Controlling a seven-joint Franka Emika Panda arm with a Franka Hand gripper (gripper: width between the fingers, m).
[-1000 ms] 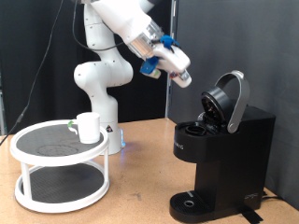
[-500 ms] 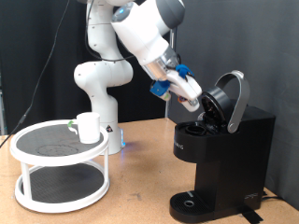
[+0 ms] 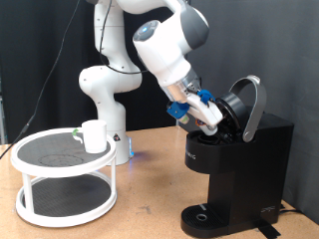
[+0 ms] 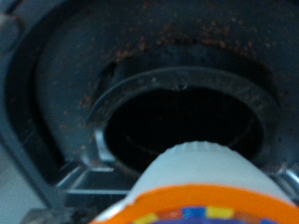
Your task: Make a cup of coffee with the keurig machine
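Wrist view: pod (image 4: 192,182) close up, white with orange rim, apparently carried by end effector, fingers unseen, grasp state impossible to tell. Just beyond, round brew chamber (image 4: 182,117) of keurig machine (image 3: 239,164), straight ahead. Exterior view: end effector (image 3: 211,115) at open lid (image 3: 249,105); cup (image 3: 94,135) well apart on white two-tier stand (image 3: 60,179), exterior view's left.

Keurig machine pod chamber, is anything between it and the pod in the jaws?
Nothing visible: the keurig machine has its lid raised, and the wrist view shows the pod right over the open chamber.
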